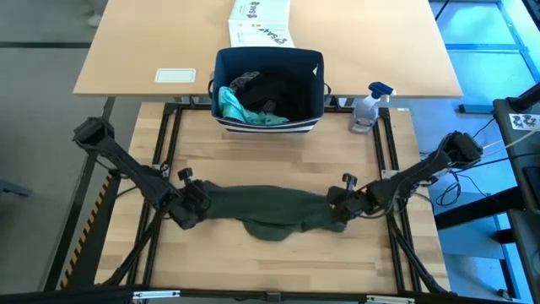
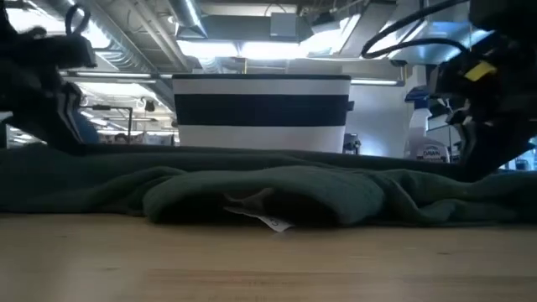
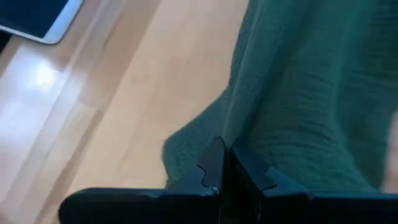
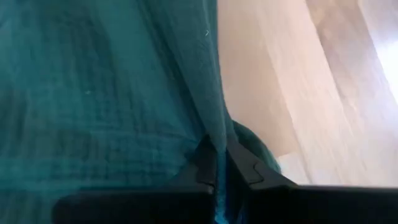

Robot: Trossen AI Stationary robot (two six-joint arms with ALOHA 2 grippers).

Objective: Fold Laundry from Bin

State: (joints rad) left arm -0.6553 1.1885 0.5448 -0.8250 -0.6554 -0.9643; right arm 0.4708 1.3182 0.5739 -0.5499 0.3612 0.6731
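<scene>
High view: olive-green garment stretched into a long band across the bench, parallel to the near edge, with a rounded lobe sagging toward that edge at mid-span. Left gripper clamped shut on the garment's left end, near the bench's left edge; right gripper clamped shut on the right end, near the right edge. Navy bin at the middle of the far edge, holding a teal piece against its left wall and dark cloth beside it. Spray bottle at the far right corner. White printed box and a white card on the lighter table beyond.

Low view: garment lying low across the whole width, a hump at centre with a small white label poking out beneath it. Bin behind, dark stripe round white. Dark arm parts at both sides; spray bottle at the far right.

Left wrist view: fingers pressed together, fold of green cloth pinched between them, bare wood alongside.

Right wrist view: fingers closed tight on a ridge of the same cloth, fabric spreading away to one side, wood to the other.
</scene>
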